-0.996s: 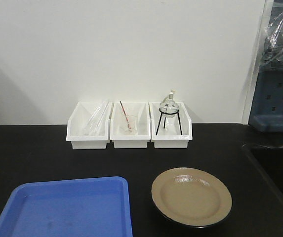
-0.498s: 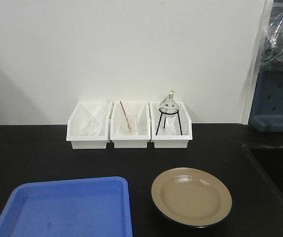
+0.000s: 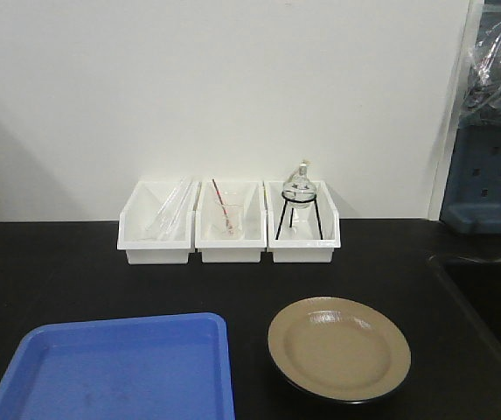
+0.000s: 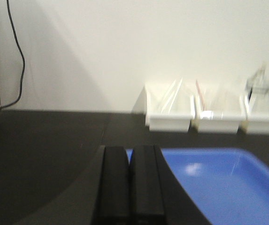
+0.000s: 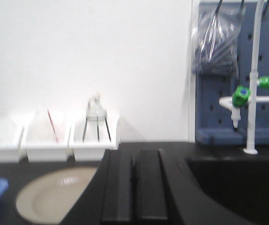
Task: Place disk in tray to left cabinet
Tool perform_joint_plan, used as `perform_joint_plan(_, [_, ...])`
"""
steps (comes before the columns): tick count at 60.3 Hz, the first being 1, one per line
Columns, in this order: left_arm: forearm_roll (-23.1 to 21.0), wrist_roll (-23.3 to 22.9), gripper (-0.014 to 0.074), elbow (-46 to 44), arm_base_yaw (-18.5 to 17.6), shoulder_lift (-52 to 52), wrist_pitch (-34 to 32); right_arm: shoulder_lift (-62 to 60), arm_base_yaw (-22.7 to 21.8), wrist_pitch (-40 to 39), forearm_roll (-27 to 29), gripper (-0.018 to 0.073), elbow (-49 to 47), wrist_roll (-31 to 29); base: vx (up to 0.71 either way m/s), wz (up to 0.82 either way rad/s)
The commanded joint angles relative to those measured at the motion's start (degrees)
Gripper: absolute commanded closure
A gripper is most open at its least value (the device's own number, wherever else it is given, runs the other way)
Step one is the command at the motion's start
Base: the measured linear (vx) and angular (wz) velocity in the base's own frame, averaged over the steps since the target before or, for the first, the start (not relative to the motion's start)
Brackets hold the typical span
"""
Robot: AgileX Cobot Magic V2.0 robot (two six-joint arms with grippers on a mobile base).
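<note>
The tan disk (image 3: 339, 348) with its black rim lies flat on the black counter, right of the blue tray (image 3: 119, 367). The tray sits at the front left and holds nothing. In the left wrist view my left gripper (image 4: 129, 154) is shut, with the tray (image 4: 219, 183) just beyond and to its right. My right gripper (image 5: 133, 157) is shut too, empty, with the disk (image 5: 52, 194) low to its left. Neither gripper appears in the front view. The left cabinet is out of view.
Three white bins (image 3: 228, 223) stand against the back wall, holding glass tubes, a beaker and a flask on a black stand (image 3: 299, 206). A sink recess (image 3: 486, 289) opens at the counter's right, with a blue pegboard (image 5: 237, 79) and a white tap (image 5: 254, 89) behind it.
</note>
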Motion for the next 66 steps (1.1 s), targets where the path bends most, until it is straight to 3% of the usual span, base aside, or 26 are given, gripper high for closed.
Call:
perform_joint_plan(1, [-0.37, -2.19, 0.0604, -6.28, -0.04, 0.07, -6.91, -0.37, -0.36, -5.94, 1.11, 0.0561, -5.54, 1.79, 0.0, 0.0])
perform_joint_plan(12, [0.76, 0.73, 0.0604, -20.45, -0.04, 4.83, 0.17, 5.85, -0.36, 9.44, -0.39, 0.0561, -19.01, -2.76, 0.0, 0.0])
perform_joint_plan(21, [0.69, 6.98, 0.0604, -28.3, -0.04, 13.04, 7.59, 15.47, -0.36, 16.91, -2.55, 0.0558, -26.65, -3.64, 0.0, 0.0])
perform_joint_plan(26, [0.5, 8.99, 0.0604, -28.68, -0.04, 17.59, 7.86, 19.98, -0.36, 16.84, -3.63, 0.0558, -28.32, -3.69, 0.0, 0.0])
perform_joint_plan(48, [0.01, 8.75, 0.0586, -28.62, -0.04, 26.16, 8.84, 35.43, -0.36, 14.27, -4.43, 0.0514, -28.8, -2.79, 0.0, 0.0])
perform_joint_plan(56, [0.07, 8.75, 0.0531, -28.62, -0.04, 26.31, 9.84, 38.58, -0.36, 14.26, -4.43, 0.0438, -28.8, 1.15, 0.0, 0.0])
perform_joint_plan(66, [0.07, 8.75, 0.0395, -28.62, -0.04, 26.31, 14.35, 40.78, -0.36, 14.31, -4.62, 0.0253, -28.8, 3.1, 0.0, 0.0])
